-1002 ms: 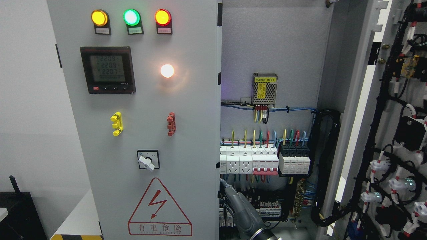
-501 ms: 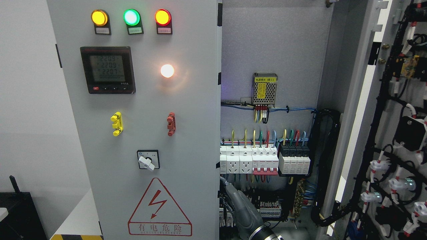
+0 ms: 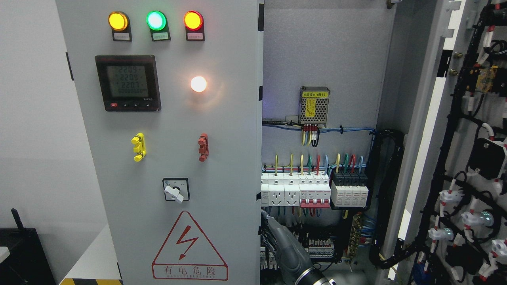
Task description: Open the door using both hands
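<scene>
A black box (image 3: 21, 255) sits low by the wall at the far left, and beside it the cabinet's left door (image 3: 170, 142) stands shut, facing me. Along its top three lamps glow: amber (image 3: 118, 21), green (image 3: 156, 20) and red (image 3: 193, 20). Under them is a digital meter (image 3: 128, 83), a bright white light (image 3: 198, 84), a yellow handle (image 3: 138, 147), a red handle (image 3: 203, 147), a rotary switch (image 3: 176, 190) and a red-triangle warning sign (image 3: 189, 247). Just past this door's right edge, a grey robot hand (image 3: 291, 253) rises from the bottom edge into the open cabinet, close to the door's edge; it belongs to my right arm, but I cannot tell how its fingers are set, or whether it holds anything. Behind it are a power supply (image 3: 314, 106), coloured wires and a row of breakers (image 3: 315, 192). At the far right the right door (image 3: 467, 158) is swung wide open, its wired inner face showing.
</scene>
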Tool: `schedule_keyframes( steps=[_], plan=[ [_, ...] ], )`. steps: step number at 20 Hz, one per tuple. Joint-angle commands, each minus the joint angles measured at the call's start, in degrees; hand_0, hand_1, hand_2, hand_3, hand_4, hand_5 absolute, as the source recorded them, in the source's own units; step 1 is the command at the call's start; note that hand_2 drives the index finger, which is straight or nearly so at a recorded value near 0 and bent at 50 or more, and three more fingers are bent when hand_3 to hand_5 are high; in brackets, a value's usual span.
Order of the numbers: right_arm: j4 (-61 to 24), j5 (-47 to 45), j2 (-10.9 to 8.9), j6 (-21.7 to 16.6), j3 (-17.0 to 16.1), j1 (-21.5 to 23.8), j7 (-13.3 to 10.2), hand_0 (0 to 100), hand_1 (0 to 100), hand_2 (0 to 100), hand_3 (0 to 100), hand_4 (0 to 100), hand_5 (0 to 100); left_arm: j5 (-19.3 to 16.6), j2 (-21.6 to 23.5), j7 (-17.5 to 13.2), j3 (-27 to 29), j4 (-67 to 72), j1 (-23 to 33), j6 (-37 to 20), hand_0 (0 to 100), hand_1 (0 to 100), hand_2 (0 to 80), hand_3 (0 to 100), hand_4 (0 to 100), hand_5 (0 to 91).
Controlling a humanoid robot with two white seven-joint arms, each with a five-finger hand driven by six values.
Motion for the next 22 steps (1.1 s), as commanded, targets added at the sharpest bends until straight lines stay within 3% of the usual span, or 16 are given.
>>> schedule_keyframes(
  steps=[1, 11, 13, 22],
  plan=[
    [0.19, -0.23, -0.97, -0.02, 0.31, -0.54, 0.69, 39, 0, 0, 0, 0, 0, -0.07, 0.01, 0.06, 0.00, -0.09, 1.05, -0.01, 0, 0, 0.0, 0, 0, 0.0],
    [1.07, -0.32, -2.02, -0.02, 0.40, -1.42, 1.04, 39, 0, 0, 0, 0, 0, 0.02, 0.01, -0.03, 0.00, -0.09, 1.05, -0.01, 0, 0, 0.0, 0, 0, 0.0],
    [1.07, -0.32, -2.02, -0.02, 0.31, -1.33, 2.96, 39, 0, 0, 0, 0, 0, 0.02, 0.01, -0.03, 0.00, -0.09, 1.05, -0.01, 0, 0, 0.0, 0, 0, 0.0],
    [2.12, -0.32, -2.02, -0.02, 0.22, -1.95, 3.23, 39, 0, 0, 0, 0, 0, -0.07, 0.01, -0.03, 0.00, -0.09, 1.05, -0.01, 0, 0, 0.0, 0, 0, 0.0]
  ],
)
